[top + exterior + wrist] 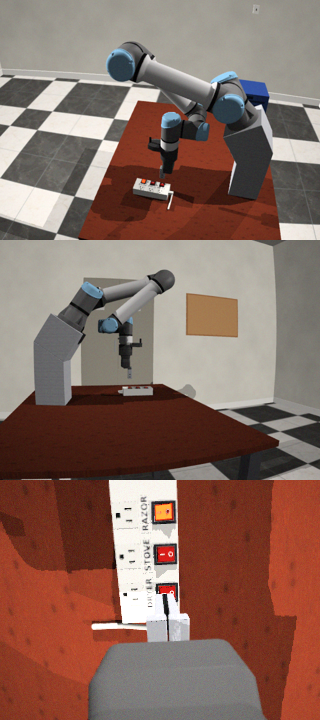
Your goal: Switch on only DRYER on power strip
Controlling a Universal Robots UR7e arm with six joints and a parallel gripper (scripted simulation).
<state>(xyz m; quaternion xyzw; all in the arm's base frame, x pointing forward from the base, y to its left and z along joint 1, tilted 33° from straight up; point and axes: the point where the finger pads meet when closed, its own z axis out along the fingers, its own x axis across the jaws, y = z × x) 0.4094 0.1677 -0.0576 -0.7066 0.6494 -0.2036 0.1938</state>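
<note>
Power strip (132, 555) lies flat on our dark red table (155, 431), right way up; we see its RAZOR switch (164, 512) glowing orange. Our gripper (168, 611) hangs just above the DRYER switch (166, 589), fingers pressed together on nothing.

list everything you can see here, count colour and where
power strip: one, white, flat on the table below the gripper
switches: three; RAZOR lit orange, STOVE and DRYER dark red
cord stub: one, white, at the strip's DRYER end
table: one, reddish brown
corkboard: one, orange, on the wall
box: one, blue, behind the pedestal
pedestal: one, grey
gripper: one, fingers shut, empty, above DRYER
</note>
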